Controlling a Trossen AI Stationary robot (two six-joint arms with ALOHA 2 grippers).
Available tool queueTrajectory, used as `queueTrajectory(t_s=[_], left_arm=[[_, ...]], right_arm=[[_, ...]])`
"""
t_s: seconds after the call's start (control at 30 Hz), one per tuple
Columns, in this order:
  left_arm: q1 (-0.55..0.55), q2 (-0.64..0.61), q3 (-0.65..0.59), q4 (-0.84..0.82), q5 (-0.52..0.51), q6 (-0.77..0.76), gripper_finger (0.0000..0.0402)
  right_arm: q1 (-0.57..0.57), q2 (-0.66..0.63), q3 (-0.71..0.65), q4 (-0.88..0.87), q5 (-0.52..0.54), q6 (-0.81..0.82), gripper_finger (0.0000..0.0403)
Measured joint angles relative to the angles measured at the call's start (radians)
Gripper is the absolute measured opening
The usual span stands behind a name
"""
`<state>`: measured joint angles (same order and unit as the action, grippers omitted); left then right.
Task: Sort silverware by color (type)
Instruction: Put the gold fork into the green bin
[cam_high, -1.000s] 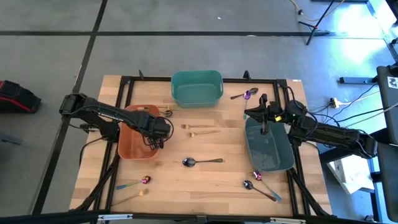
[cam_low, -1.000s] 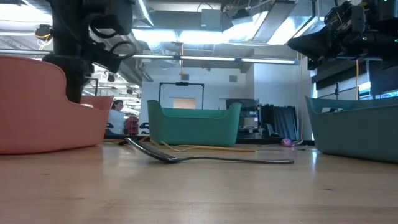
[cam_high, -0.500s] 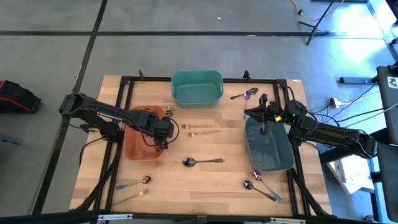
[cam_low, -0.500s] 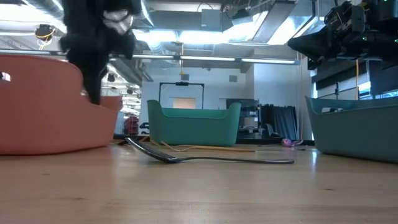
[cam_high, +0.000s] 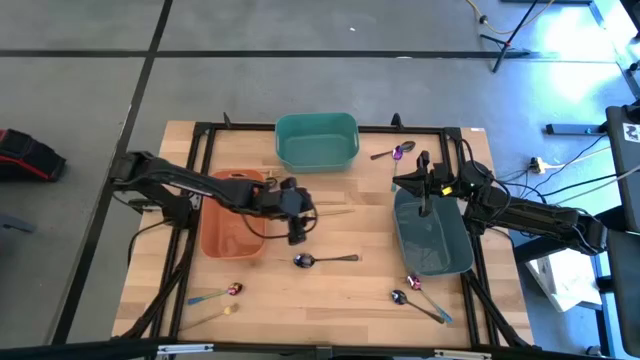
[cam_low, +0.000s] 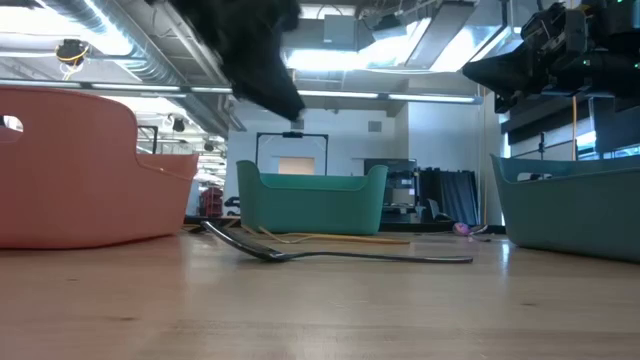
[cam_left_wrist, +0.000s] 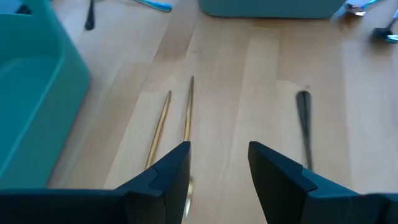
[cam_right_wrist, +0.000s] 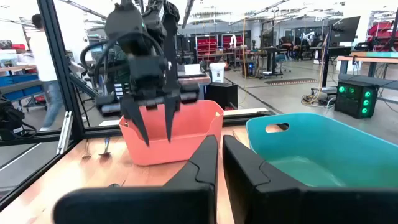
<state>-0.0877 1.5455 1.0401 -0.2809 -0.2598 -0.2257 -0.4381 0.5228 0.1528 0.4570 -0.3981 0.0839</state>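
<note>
The left tool (cam_high: 297, 232) hung above the middle of the desk (cam_high: 340, 290), just past the orange bin (cam_high: 228, 230), with its two fingers (cam_left_wrist: 168, 174) apart and nothing between them; under it, in the left wrist view, lay two thin gold pieces (cam_left_wrist: 177, 121) side by side on the wood, and a dark spoon (cam_high: 325, 260) lay a little nearer the front edge; the right tool (cam_high: 424, 205) waited over the far end of the grey-blue bin (cam_high: 435, 240), its fingers together and empty; the teal bin (cam_high: 317, 140) stood at the far edge of the desk in the middle. The other silverware was spread around: a purple spoon (cam_high: 393, 153) at the far right beside the teal bin; two pieces (cam_high: 210, 300) near the front left corner; two more spoons (cam_high: 415, 292) at the front right, near the grey-blue bin; a person (cam_right_wrist: 43, 68) stood in the room behind the desk.
</note>
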Motion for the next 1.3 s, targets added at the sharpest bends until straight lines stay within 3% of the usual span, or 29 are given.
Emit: queueTrajectory(t_s=[0.47, 0.93, 1.3], left_arm=[[0.187, 0.299, -0.001, 0.183, 0.223, 0.008, 0.0159], [0.197, 0.392, 0.002, 0.197, 0.246, 0.03, 0.0155], [0.196, 0.398, 0.002, 0.199, 0.231, 0.062, 0.0051]], right_arm=[[0.0, 0.0, 0.0, -0.005, -0.001, 0.015, 0.0019], [0.0, 0.0, 0.0, -0.009, 0.013, 0.014, 0.0019], [0.0, 0.0, 0.0, -0.009, 0.014, 0.013, 0.0019]])
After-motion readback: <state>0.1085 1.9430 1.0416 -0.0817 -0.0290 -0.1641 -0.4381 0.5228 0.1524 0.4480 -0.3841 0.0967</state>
